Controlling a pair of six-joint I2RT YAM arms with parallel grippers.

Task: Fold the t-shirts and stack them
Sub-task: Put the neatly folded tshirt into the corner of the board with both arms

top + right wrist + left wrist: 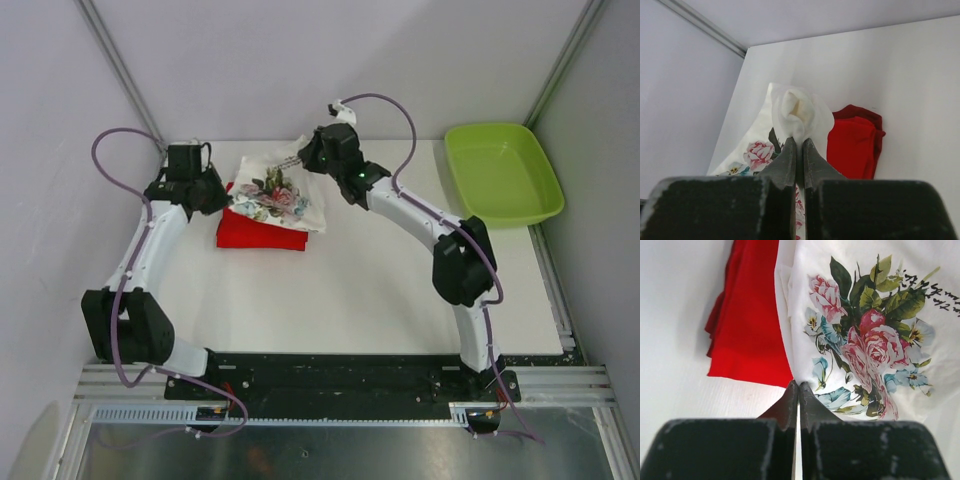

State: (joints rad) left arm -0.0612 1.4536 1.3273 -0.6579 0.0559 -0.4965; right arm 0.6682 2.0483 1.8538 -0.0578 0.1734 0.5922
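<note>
red t-shirt (258,236): your landmark. Folded, flat on the table (380,280). You see bare red only along its near edge and its left side.
white t-shirt (283,197): on top of the red t-shirt. It covers the far part and runs on past the far edge. Flower print (865,340) faces up: pink roses, green leaves, some dark script beside it.
left gripper (798,388): just beside the red t-shirt's far-left corner, well above the table. Jaws are pressed to a hairline slit, with the tips right at the white t-shirt's edge. You can't tell from the wrist view whether any cloth is pinched in there.
right gripper (799,146): past the red t-shirt's far edge, over the white t-shirt's far end. Jaws are clamped narrow on a bunched fold of white cloth. The bunch stands up above the fingertips, raised off the rest of the shirt.
lime-green tray (500,175): well apart from the red t-shirt, off to its right and a bit farther back. Neither shirt touches it.
arms: the left arm comes in from the red t-shirt's left. The right arm comes in from its right and crosses behind it.
</note>
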